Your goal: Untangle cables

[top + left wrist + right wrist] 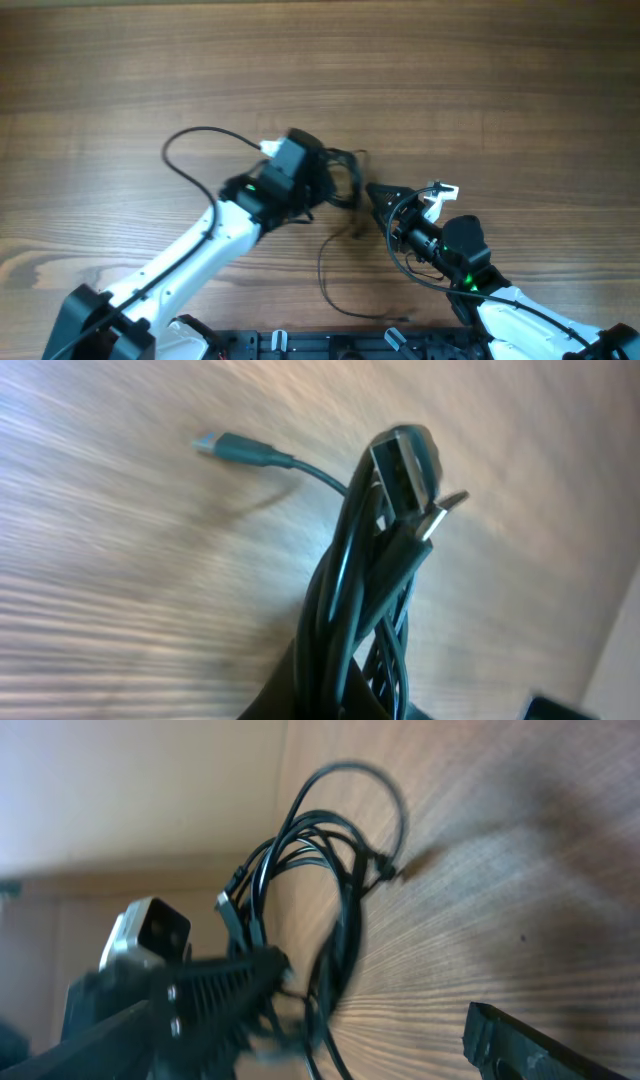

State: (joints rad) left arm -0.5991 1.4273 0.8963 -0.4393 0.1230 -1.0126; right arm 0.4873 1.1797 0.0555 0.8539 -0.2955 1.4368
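Two fingers of the left gripper (325, 185), mid-frame overhead, are pinched tight on the cables (360, 600), a twisted bunch rising to a flat plug (405, 460) at upper centre of its wrist view. The right gripper (378, 195), just to the right, looks spread wide and empty. One strand (322, 270) trails toward the bottom edge across the table (480, 80). Little seems done: the cords are wound together, all needing separation.

A bundle of black cables (350, 600) stands up off the wooden table (120, 580), a USB-A plug (403, 460) topmost and a silvery-tipped plug (433, 522) just below it; a third plug (228, 448) sticks out above the wood, its cord joining the bundle
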